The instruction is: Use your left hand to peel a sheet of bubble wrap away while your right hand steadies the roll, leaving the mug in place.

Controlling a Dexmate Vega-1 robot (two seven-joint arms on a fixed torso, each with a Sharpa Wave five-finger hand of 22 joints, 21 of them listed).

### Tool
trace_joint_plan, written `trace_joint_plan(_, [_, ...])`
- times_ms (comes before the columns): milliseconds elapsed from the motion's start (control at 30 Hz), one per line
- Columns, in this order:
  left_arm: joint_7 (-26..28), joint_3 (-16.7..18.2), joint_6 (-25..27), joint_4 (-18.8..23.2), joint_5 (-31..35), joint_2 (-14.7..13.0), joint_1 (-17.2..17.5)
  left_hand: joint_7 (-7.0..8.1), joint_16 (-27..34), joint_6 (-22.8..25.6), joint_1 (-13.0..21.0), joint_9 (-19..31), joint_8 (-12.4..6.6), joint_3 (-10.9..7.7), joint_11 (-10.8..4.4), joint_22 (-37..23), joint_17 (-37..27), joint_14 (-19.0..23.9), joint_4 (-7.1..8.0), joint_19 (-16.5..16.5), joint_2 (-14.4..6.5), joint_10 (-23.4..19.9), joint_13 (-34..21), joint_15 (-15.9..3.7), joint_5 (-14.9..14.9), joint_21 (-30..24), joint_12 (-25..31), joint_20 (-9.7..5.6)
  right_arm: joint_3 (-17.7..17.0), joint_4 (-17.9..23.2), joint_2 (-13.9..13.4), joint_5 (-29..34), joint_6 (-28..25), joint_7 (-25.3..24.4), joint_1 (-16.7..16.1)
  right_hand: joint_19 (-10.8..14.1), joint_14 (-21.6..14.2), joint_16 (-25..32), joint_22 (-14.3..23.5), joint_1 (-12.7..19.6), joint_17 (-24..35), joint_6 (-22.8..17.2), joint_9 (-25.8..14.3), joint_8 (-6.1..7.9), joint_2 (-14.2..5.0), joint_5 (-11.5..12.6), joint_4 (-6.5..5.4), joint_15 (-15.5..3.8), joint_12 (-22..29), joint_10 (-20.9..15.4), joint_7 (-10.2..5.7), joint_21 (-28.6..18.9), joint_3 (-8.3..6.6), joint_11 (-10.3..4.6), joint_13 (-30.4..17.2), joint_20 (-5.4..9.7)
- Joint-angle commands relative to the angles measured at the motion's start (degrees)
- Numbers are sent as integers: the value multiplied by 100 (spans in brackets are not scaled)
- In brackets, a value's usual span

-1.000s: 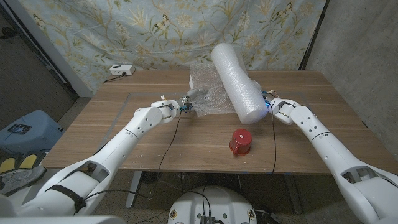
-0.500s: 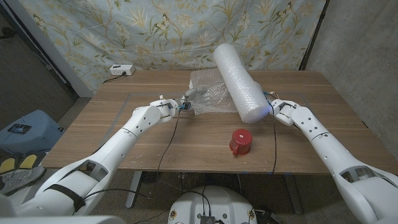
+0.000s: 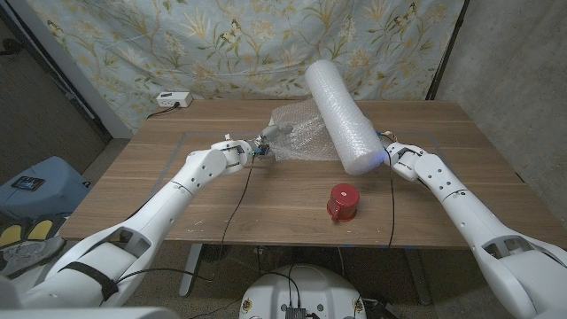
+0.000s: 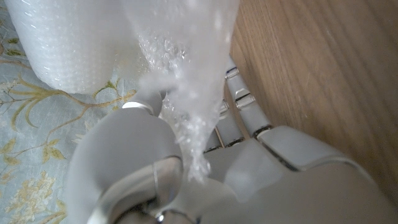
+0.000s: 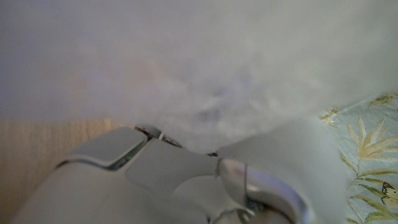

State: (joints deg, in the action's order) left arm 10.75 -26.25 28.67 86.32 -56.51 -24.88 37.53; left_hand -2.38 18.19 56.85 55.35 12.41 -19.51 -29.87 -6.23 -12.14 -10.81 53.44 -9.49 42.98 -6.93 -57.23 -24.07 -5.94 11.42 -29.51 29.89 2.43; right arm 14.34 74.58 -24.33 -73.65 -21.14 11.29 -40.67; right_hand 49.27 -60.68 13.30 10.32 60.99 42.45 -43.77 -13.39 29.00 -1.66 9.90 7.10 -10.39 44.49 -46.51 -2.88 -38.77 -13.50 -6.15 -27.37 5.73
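One roll of bubble wrap (image 3: 341,117) is tilted above the wooden bench (image 3: 159,190), its lower end off the bench surface towards the robot's right and its upper end leaning up and back towards the floral cloth (image 3: 133,44) behind. A loose sheet (image 3: 297,133) runs from the roll's left side across the bench to the left hand (image 3: 266,142), which pinches the sheet's bunched corner between its fingertips. The left wrist view shows that grip from close by: the crumpled sheet (image 4: 186,93) passes between the thumb and the fingers (image 4: 239,109) of the left hand (image 4: 205,162), with the roll (image 4: 68,43) beyond and bare wood beside it. In the head view the right hand (image 3: 390,152) sits against the roll's lower end; whether its fingers wrap it or only press on it I cannot tell. The right wrist view gives a blurred white mass of wrap (image 5: 186,68) directly against the palm side of that hand (image 5: 168,174). 1 red mug (image 3: 342,203) stands mouth down on the bench near the front edge, apart from the roll and both hands. 1 small white box (image 3: 173,99) lies at the bench's far left corner; no writing on it can be read.
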Motion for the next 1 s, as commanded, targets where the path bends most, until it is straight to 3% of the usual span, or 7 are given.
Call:
trace_joint_plan(33, [13, 12, 17, 38, 17, -54, 3, -7, -15, 49, 48, 10, -27, 3, 23, -10, -13, 52, 4, 47, -32, -57, -45, 9, -14, -55, 38, -45, 17, -110, 35, 89, 85, 207, 17, -36, 62, -34, 6, -83, 11, 36, -2, -37, 44, 16, -15, -226, -25, 42, 9, 24, 22, 16, 17, -35])
trace_joint_plan(467, [68, 21, 43, 148, 19, -107, 48, -17, -23, 68, 67, 15, -19, 21, 20, -7, -26, 87, 3, 40, -38, -72, -114, 6, -22, -94, 55, -58, -6, -86, -4, 104, 68, 302, -20, -78, 152, -81, 1, -376, -17, 187, 27, -167, 93, 20, -95, -180, -163, 175, 72, 53, 109, 96, 135, -103])
trace_joint_plan(1000, [252, 86, 194, 422, -53, -261, 149, -15, -53, 86, 80, 29, -15, 27, 33, -4, -24, 110, 9, 47, -47, -75, -190, -10, -24, -146, 63, -75, -60, -150, 6, -12, 16, 502, -94, -103, 337, -164, -5, -911, -128, 617, 81, -490, 171, 31, -245, -91, -359, 401, 176, 105, 249, 316, 284, -235])
